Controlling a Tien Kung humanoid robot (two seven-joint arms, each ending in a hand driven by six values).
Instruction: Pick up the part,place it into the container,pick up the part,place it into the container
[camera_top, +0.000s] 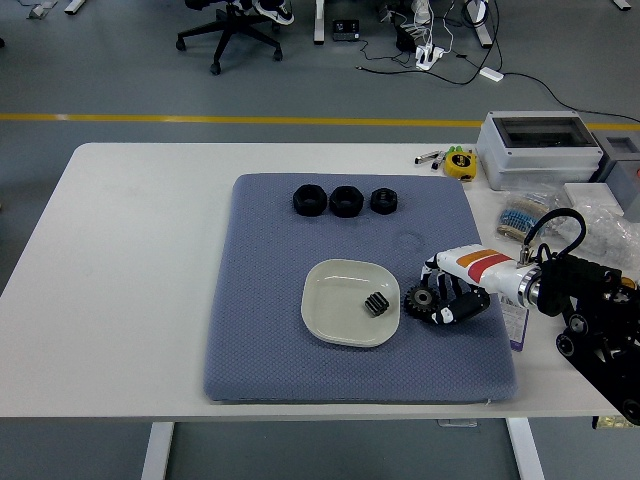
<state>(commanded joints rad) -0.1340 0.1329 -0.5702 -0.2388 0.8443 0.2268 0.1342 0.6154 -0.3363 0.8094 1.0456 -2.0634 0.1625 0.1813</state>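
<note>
Here, fingers (448, 300) grip the unmarked gear (421, 301).

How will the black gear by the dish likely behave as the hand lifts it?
The gear looks rigid, so it should hold shape in the right hand. Its teeth probably aid grip. Being round, it may roll if dropped on edge, though the textured mat would likely slow it.

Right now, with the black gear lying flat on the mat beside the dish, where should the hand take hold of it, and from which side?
Probably across the toothed rim of the gear, coming from above and from the right, where the right hand already sits. The gear lies flat on the blue mat, so only its rim offers opposing faces. The white dish crowds its left side.
</note>
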